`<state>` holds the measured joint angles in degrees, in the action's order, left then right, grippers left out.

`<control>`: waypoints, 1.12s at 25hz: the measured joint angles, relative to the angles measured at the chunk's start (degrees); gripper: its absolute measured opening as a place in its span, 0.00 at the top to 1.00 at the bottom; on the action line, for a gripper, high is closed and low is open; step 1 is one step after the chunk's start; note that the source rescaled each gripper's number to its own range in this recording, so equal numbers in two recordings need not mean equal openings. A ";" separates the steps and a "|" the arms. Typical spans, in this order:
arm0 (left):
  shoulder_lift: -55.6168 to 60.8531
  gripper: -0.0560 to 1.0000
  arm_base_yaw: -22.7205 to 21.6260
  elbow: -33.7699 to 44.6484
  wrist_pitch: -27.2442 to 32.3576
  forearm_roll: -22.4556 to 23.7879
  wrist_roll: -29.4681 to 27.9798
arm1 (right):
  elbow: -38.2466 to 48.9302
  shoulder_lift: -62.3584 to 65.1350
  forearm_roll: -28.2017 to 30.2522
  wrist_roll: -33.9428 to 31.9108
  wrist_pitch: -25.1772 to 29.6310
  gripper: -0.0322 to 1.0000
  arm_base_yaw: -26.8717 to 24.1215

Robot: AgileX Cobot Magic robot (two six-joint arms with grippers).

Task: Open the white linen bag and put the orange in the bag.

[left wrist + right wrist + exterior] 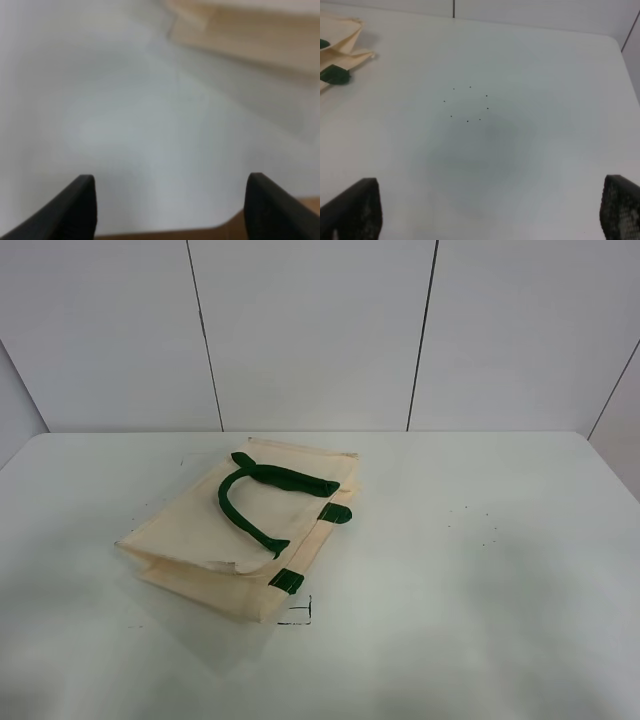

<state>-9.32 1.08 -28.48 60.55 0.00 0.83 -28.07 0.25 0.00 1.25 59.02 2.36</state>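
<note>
**Bag flat on bench, both sets of fingers apart**

1. White linen bag [240,535]: lies flat on the bench [480,570], left of centre in exterior high view. 1 dark green strap handle rests on top of the cloth, looped twd the far end. 2 green tabs [337,513] show at the rim, on the side facing bench centre. Mouth looks collapsed, cloth folded over itself.
2. Orange: not visible in any view; position can't be told.
3. Left gripper [170,210]: fingers [75,210] spread wide apart, nothing btwn them. View is blurred; bare bench below, bag edge [250,40] well apart.
4. Right gripper [490,215]: fingers [357,207] spread wide apart, nothing btwn them. Bare bench below w/ a ring of small dark dots [467,103]. Bag corner [340,45] w/ 1 green tab [335,75] shows at frame edge, well apart from the fingers.
</note>
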 joint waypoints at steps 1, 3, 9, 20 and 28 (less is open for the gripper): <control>1.68 0.17 0.00 0.00 0.00 0.00 0.00 | 0.00 0.00 0.00 0.00 0.00 0.00 0.00; 4.16 0.17 0.00 0.00 0.04 0.00 0.02 | 0.00 0.00 0.00 0.00 0.00 0.00 0.00; 9.39 0.17 0.00 0.00 0.14 -0.37 0.07 | 0.00 0.00 0.00 0.00 0.00 0.00 0.00; 9.46 0.17 0.00 0.00 0.21 -0.37 0.13 | 0.00 0.00 0.00 0.00 0.00 0.00 0.00; 9.46 0.17 0.00 0.00 0.21 -0.37 0.16 | 0.00 0.00 0.00 0.00 0.00 0.00 0.00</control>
<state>0.14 1.08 -28.48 60.76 -0.37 0.98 -28.07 0.25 0.00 1.25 59.02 2.36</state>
